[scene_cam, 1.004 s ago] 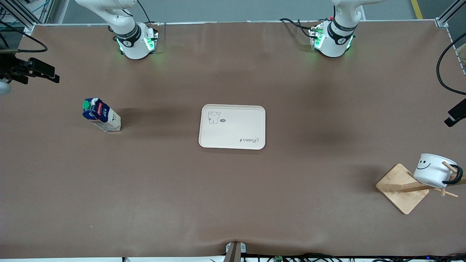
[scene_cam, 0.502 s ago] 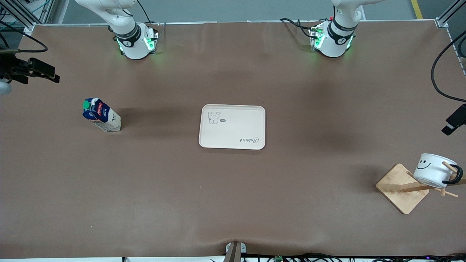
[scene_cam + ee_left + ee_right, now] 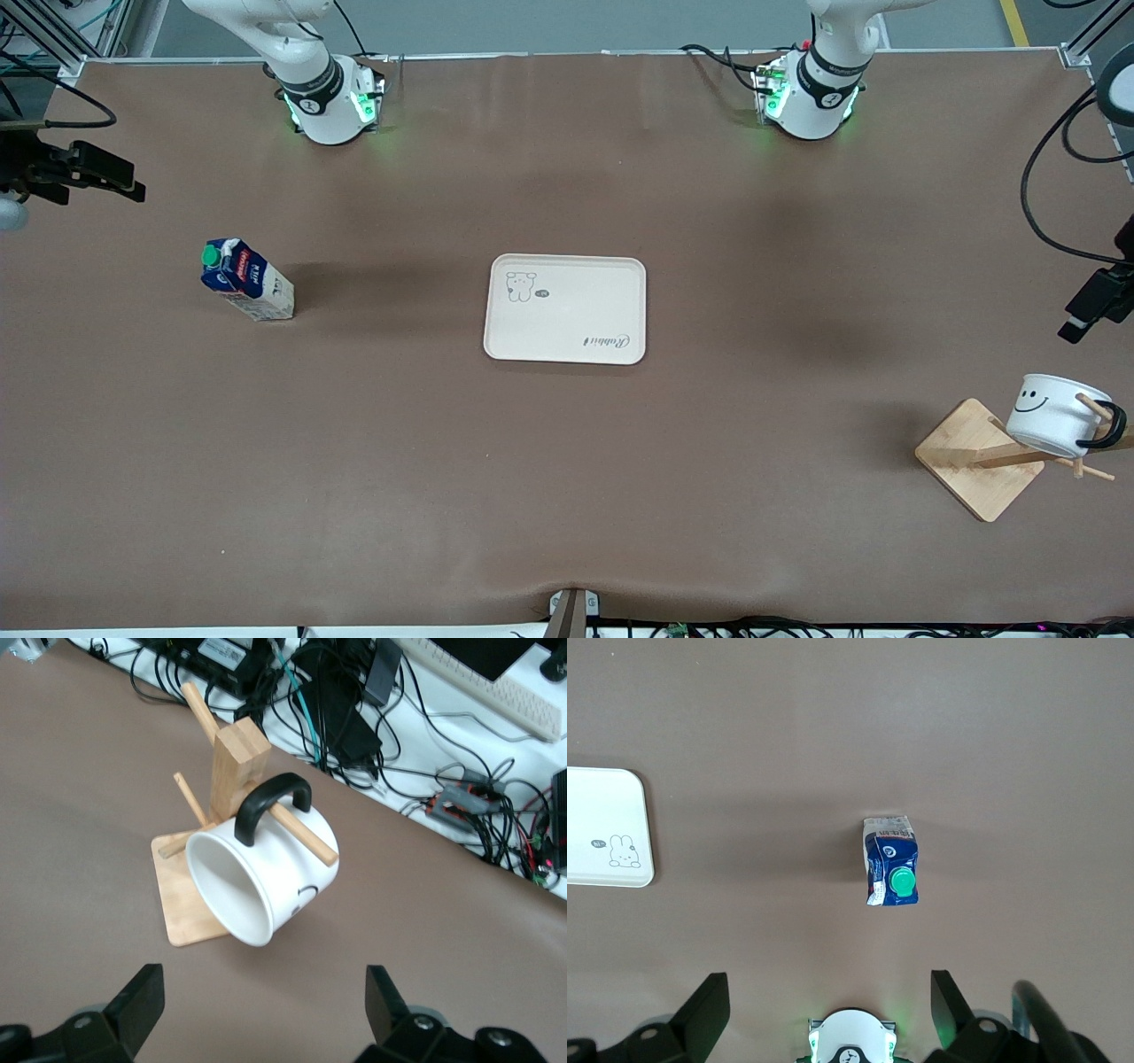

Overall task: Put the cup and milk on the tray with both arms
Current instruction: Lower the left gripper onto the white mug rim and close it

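Fingers on both grippers stand spread and empty: left gripper point(image 3: 257, 1014) faces the cup point(image 3: 259, 870) hanging on its wooden stand point(image 3: 232, 780); right gripper point(image 3: 824, 1010) hangs above the milk point(image 3: 891, 872). Tray point(image 3: 565, 308) sits bare between. I judge only the left approach underway; next, descend and grasp.

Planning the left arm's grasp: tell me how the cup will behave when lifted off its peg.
The cup hangs tilted by its handle on the wooden stand, so it will probably swing or snag if pulled sideways. Its smooth, rigid wall may slip between fingers. The left gripper is open, facing it.
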Controlling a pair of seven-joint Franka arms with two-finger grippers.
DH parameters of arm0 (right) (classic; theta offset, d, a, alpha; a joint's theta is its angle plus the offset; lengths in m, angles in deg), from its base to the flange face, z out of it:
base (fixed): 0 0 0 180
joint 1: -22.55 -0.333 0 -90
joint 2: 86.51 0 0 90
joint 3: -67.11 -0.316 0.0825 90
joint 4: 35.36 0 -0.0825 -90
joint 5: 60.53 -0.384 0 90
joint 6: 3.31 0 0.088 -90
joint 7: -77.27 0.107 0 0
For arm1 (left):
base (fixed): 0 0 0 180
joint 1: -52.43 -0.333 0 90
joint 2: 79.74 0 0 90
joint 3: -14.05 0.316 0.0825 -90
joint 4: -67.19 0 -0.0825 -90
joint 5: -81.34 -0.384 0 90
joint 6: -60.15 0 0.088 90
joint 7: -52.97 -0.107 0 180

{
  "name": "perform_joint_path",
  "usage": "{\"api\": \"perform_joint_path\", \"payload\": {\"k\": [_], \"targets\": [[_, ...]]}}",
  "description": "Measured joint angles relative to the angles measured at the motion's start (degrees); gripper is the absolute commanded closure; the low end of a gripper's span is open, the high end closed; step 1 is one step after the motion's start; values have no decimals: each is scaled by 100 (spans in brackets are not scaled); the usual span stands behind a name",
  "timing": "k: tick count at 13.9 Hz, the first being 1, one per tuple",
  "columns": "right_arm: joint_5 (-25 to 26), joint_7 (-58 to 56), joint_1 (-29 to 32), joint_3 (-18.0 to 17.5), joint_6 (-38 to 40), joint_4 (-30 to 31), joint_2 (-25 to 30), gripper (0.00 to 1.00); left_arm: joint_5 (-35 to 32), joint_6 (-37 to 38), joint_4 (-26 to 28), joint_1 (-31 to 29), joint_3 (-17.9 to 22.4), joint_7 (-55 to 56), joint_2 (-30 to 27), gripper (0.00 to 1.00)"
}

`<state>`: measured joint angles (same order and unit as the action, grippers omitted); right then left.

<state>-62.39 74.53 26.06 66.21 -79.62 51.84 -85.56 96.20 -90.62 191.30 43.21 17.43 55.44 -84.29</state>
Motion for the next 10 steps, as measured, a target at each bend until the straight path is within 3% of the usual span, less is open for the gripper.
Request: {"api": "perform_joint_path", "payload": {"k": [3, 10], "targets": [[0, 0, 0, 0, 1, 2, 0, 0, 11, -651, 209, 90, -74, 0, 261, 0], [-2, 0, 0, 0, 6, 4, 0, 0, 14, -923, 196, 102, -80, -1, 512, 0]]}}
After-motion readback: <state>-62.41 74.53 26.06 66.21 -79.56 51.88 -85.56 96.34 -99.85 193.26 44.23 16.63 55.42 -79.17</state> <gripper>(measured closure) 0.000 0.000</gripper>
